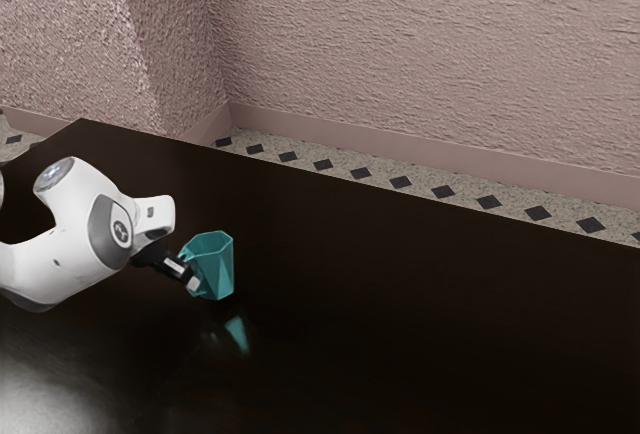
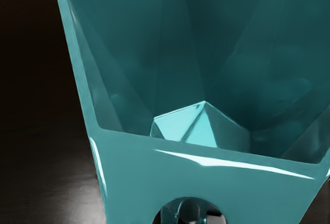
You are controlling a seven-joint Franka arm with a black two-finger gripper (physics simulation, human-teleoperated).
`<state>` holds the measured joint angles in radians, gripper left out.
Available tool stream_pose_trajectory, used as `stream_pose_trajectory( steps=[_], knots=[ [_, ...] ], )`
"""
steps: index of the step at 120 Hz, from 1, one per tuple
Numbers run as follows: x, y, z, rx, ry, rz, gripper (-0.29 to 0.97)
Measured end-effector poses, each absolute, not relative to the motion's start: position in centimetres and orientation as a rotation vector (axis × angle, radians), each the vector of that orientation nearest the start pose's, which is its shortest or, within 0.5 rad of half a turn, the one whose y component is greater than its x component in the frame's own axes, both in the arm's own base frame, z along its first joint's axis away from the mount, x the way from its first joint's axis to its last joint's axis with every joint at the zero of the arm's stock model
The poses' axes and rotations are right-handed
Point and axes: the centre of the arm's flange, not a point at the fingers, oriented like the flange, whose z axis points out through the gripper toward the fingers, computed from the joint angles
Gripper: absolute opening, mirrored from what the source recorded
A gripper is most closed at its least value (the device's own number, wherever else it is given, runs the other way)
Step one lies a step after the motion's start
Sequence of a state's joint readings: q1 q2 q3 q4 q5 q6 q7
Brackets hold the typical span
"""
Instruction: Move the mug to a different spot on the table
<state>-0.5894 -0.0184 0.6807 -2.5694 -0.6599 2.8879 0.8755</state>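
Step in hand: carrying. The teal faceted mug (image 1: pixel 211 266) is off the dark glossy table (image 1: pixel 420 294). In the exterior view its base sits clear of its own reflection (image 1: pixel 238 334), with a strip of bare tabletop between the two, and the body tilts a little. I judge that the lift is made and the transfer to a new spot is under way or about to begin.

Gripper state: the black two-finger gripper (image 1: pixel 179 268) is clenched on the mug at the wall facing the arm. This is a reading from the raised, tilted mug and the finger laid against that wall. The contact of the far finger is not plainly visible.

Position of the mug relative to the gripper: the mug hangs at the finger ends, on the exterior view's right of the hand. In the wrist view the open mouth lies just under the hand, the near wall closest, with the handle (image 2: pixel 190 211) opening on that wall directly below.

Next move requires: a level traverse over open tabletop toward the exterior view's right, then a lowering until base and reflection meet, then release. The tilt should be corrected before set-down, or the mug may rock or tip on one edge of its narrow base.
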Motion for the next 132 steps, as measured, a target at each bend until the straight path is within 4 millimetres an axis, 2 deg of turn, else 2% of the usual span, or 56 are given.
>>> stream_pose_trajectory(
  steps=[26,45,57,74,96,107,123,132],
  knots=[
    [45.2,6.3,28.0,-3.195,0.267,-0.598,0.03],
    [44.9,4.9,27.5,-3.222,0.280,-0.580,0.32],
    [44.6,4.0,27.2,-3.233,0.304,-0.562,0.46],
    [43.9,2.8,26.4,-3.249,0.344,-0.525,0.57],
    [43.8,1.7,26.5,-3.260,0.388,-0.522,0.63],
    [43.9,1.8,27.1,-3.267,0.382,-0.549,0.65],
    [44.3,4.1,28.4,-3.268,0.301,-0.612,0.66],
    [45.0,4.5,29.8,-3.262,0.296,-0.675,0.67]
  ],
)
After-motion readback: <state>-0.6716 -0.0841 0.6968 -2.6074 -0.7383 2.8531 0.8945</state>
